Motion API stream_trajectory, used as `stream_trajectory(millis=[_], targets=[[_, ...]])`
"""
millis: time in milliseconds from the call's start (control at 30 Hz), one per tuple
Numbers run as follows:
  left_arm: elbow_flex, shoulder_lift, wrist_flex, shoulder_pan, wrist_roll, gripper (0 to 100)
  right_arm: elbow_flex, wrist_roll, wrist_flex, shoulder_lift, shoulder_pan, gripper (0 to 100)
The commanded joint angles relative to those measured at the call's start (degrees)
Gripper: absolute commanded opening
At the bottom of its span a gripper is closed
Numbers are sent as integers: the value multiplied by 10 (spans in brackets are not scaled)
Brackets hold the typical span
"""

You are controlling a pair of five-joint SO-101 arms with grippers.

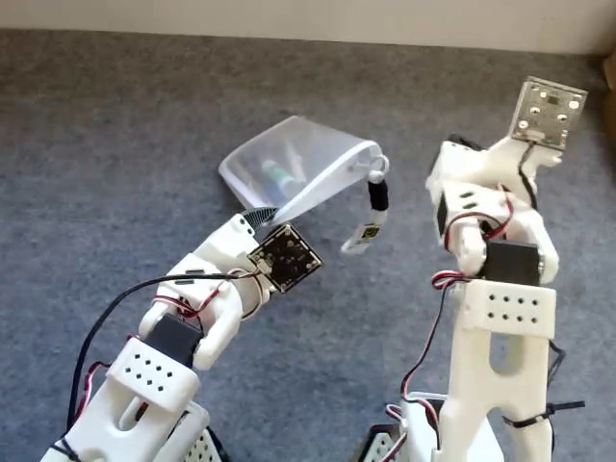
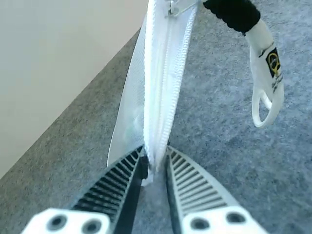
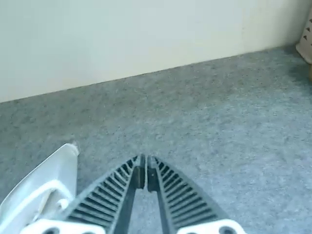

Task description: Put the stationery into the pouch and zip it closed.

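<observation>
My left gripper (image 2: 154, 165) is shut on one end of the clear pouch's white zipper band (image 2: 161, 87). The zip teeth look joined along the length I see, and the pull (image 2: 173, 7) sits at the far end by the black-and-white wrist strap (image 2: 265, 73). From above, the pouch (image 1: 308, 159) stands tilted on the grey carpet with stationery (image 1: 279, 175) inside and the strap (image 1: 373, 207) hanging off its right end. My right gripper (image 3: 145, 160) is shut on nothing, raised to the right of the pouch's corner (image 3: 44, 190).
Grey carpet (image 1: 115, 144) covers the whole work surface, with a pale wall (image 3: 146, 34) along its far edge. The right arm's body (image 1: 491, 241) stands upright a short way right of the strap. Open carpet lies to the left and behind the pouch.
</observation>
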Motion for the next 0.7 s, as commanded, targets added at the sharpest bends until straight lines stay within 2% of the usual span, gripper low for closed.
stream_trajectory(millis=[0,100,300,667], targets=[[-7,-8,-5,-11,-3,6,-9,9,35,-27,-58,82],[-7,-8,-5,-11,-3,6,-9,9,63,-26,-110,139],[-7,-8,-5,-11,-3,6,-4,9,47,-20,-186,140],[-7,-8,-5,-11,-2,6,52,12,-29,-18,-168,94]])
